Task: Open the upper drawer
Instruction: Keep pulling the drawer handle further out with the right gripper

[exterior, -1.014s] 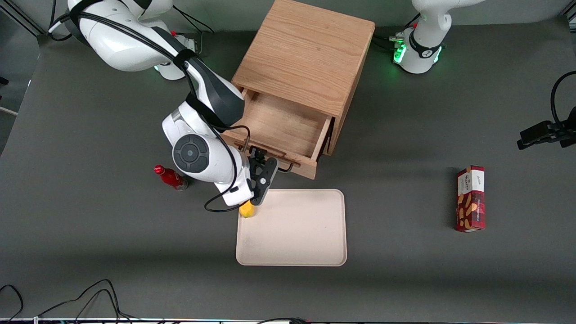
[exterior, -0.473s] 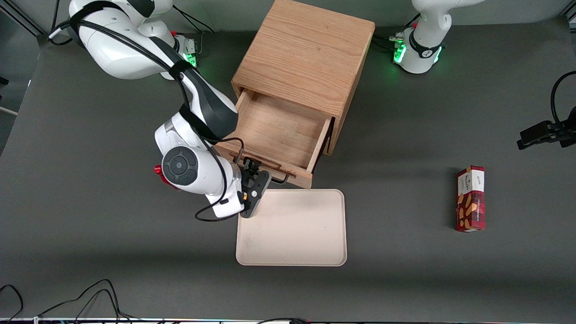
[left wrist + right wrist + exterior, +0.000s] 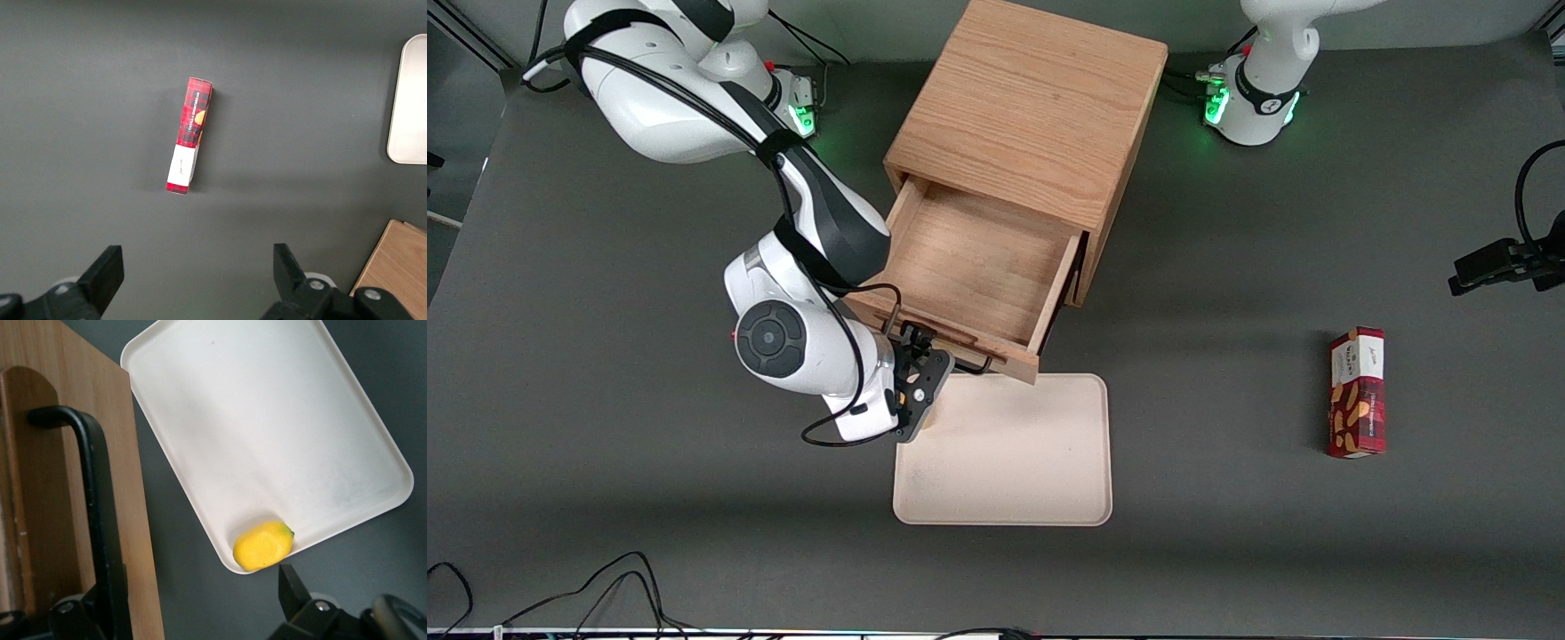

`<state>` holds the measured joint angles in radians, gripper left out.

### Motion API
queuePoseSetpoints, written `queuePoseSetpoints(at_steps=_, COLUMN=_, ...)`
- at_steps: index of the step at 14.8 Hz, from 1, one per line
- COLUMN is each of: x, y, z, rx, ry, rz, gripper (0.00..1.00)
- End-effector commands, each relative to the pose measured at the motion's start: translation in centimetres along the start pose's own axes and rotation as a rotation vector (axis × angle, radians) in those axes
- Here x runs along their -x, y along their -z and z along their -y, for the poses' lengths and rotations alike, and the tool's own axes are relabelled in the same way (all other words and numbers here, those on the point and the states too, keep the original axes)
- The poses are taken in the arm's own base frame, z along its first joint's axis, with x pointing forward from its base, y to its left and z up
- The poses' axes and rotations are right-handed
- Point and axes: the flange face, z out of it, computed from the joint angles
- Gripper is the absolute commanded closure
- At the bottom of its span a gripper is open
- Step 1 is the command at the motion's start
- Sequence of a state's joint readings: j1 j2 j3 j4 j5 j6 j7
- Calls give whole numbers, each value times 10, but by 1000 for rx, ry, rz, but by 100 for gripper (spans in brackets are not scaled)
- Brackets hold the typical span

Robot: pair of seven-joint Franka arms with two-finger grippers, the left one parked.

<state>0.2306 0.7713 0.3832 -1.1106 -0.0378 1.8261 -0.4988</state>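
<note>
Front view first, reading across the frame: the gripper (image 3: 914,343) sits at the middle, hard against the thin black handle (image 3: 983,364) of the upper drawer (image 3: 978,267). Right wrist view shows the jaws spread wide and clamped on nothing, with the handle running close by one finger, so we judge that the finger is hooked in the handle, not pinching it. Next along, the drawer stands well out of the wooden cabinet (image 3: 1032,98) at the upper middle of the frame, its floor showing and its front edge over the rim of the pale tray (image 3: 1005,480). A yellow lemon (image 3: 262,545) lies in a corner of that tray. We take the pull to be nearly done. What remains is a short straight draw along the drawer's own line, then lifting clear of the handle. A red carton (image 3: 1357,391) lies toward the parked arm's end of the bench (image 3: 605,498).
</note>
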Motion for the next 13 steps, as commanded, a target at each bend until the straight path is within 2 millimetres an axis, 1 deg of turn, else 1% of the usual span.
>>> queuePoseSetpoints(at_steps=1, x=-5, y=3, z=-5, rx=19, ry=21, rz=-3, gripper=0)
queuePoseSetpoints(at_steps=3, x=-5, y=8, z=-8, rx=24, ry=17, rz=-13, gripper=0)
queuePoseSetpoints(at_steps=5, x=-4, y=7, z=-13, rx=23, ry=11, rz=-18, gripper=0)
queuePoseSetpoints(at_steps=7, x=-2, y=13, z=-18, rx=27, ry=1, rz=-28, gripper=0)
queuePoseSetpoints(at_steps=11, x=-1, y=19, z=-22, rx=33, ry=-6, rz=-37, gripper=0)
queuePoseSetpoints(at_steps=12, x=3, y=21, z=-29, rx=35, ry=-19, rz=-43, gripper=0)
queuePoseSetpoints(at_steps=13, x=4, y=22, z=-31, rx=37, ry=-21, rz=-44, gripper=0)
